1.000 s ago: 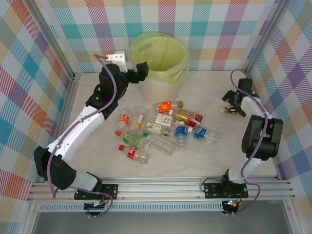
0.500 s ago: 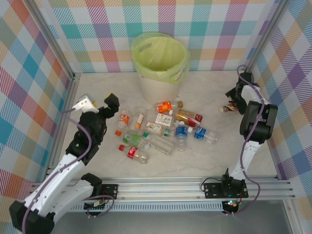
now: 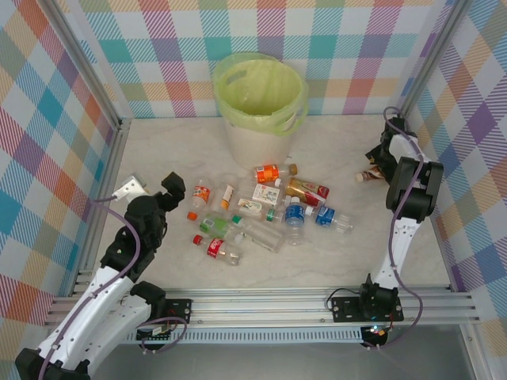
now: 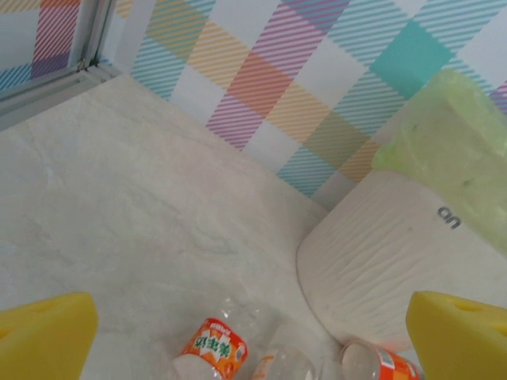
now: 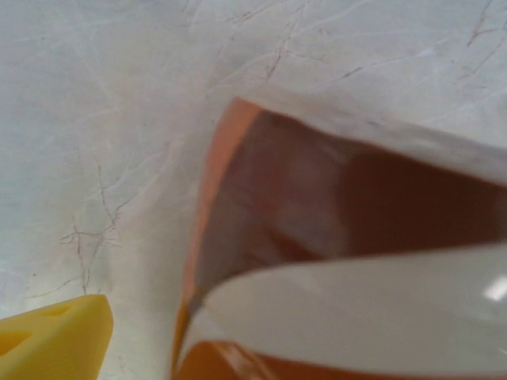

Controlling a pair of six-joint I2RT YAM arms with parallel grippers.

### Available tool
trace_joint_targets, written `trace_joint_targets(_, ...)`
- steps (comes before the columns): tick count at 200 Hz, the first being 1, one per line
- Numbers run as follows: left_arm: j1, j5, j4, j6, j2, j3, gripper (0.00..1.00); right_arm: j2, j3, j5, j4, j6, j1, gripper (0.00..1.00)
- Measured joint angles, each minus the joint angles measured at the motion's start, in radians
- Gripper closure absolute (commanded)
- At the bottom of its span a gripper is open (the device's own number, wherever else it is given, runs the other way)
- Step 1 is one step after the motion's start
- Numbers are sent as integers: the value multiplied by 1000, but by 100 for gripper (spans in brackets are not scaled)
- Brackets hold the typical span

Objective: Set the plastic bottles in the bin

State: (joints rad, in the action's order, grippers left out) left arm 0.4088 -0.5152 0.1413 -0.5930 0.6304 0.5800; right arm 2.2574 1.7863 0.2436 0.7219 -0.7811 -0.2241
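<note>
My left claw (image 3: 172, 187) hangs high at the left side of the table (image 3: 333, 261). Its yellow pads (image 4: 43, 332) are spread wide with nothing between them. Just ahead of it lies a bottle with an orange label (image 4: 212, 348), at the edge of the heap of bottles (image 3: 265, 210) in the middle. The bin (image 3: 255, 142) stands behind the heap, at the far side. I think I am at the picking-up step. Next I should lower this claw over that bottle and squeeze. Far right, my right claw (image 3: 380, 162) is down at a brown bottle (image 3: 367, 176) lying alone. It does not pinch it yet.
</note>
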Motion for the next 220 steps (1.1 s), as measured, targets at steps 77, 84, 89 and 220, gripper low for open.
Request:
trace_joint_targets(77, -11, 190, 12, -78, 129, -29, 0, -121, -227, -10, -191, 83, -5, 38)
trace_joint_targets(84, -12, 216, 14, -81, 164, -29, 0, -140, -261, -20, -223, 93, -6, 39)
trace_joint_targets(89, -12, 232, 16, -86, 185, -29, 0, -155, -285, -27, -244, 101, -7, 42)
trace_joint_targets(220, -31, 329, -72, -178, 276, -80, 0, -602, -827, -366, -803, 145, 48, 52)
